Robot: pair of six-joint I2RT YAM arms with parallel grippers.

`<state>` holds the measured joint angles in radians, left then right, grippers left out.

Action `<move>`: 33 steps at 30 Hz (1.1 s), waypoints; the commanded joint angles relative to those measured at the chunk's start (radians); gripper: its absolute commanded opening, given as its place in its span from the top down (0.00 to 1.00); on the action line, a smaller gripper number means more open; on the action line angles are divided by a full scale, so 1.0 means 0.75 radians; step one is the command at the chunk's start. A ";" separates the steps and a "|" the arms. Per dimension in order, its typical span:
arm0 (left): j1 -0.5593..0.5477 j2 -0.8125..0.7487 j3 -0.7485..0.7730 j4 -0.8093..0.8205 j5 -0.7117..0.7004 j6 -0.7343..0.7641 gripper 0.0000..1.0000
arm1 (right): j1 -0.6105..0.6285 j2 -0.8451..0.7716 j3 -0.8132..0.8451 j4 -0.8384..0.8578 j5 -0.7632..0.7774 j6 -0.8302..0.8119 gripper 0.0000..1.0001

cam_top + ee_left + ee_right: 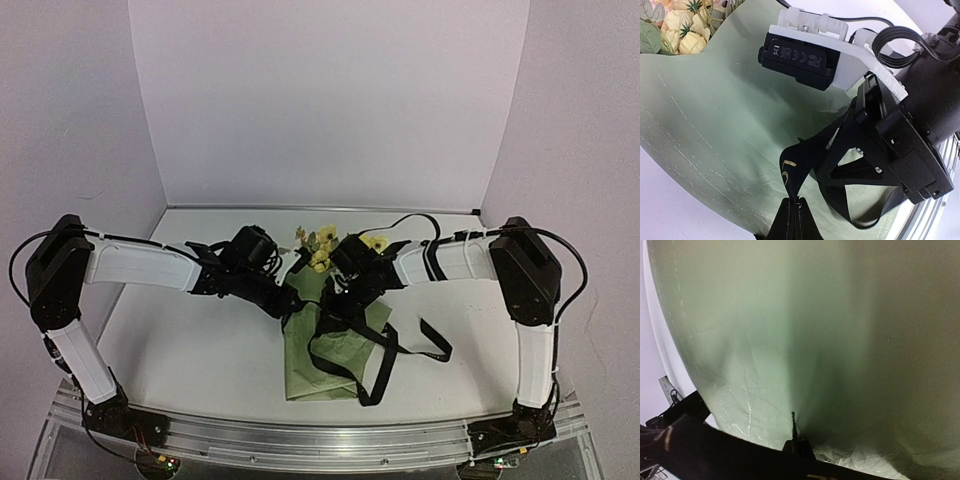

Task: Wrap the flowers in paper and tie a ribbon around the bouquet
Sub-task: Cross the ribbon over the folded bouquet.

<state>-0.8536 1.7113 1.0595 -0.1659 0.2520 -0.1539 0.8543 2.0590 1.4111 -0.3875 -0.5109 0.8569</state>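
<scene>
Both the left gripper [293, 300] and the right gripper [335, 300] hung close over the cone-shaped green paper bouquet [330, 375] mid-table, probably to pull the long black ribbon [380, 368] tight. From above, their tips were hidden.

The left wrist view showed the left gripper pinching ribbon over thin olive-green paper [700, 125], with the pale yellow flowers [682, 30] in the top-left corner.

The right wrist view showed the right gripper closed. Blur hid whether it held ribbon.

FC, CE — camera module [797, 62]; ribbon [789, 167] lettering illegible.
</scene>
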 commanded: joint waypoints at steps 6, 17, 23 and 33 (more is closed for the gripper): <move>0.005 -0.034 0.009 -0.014 0.067 0.057 1.00 | 0.011 -0.019 0.143 -0.171 0.209 -0.208 1.00; 0.005 0.054 0.054 -0.102 0.145 0.096 1.00 | 0.011 -0.056 0.213 -0.297 0.252 -0.333 0.81; 0.005 0.061 0.054 -0.100 0.171 0.103 1.00 | 0.012 -0.156 0.137 -0.304 0.217 -0.346 0.64; 0.005 0.060 0.070 -0.139 0.191 0.140 0.99 | 0.013 -0.260 0.079 -0.421 0.322 -0.379 0.51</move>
<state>-0.8536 1.7580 1.0678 -0.2586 0.3837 -0.0755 0.8589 1.9154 1.4780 -0.6378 -0.3250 0.5960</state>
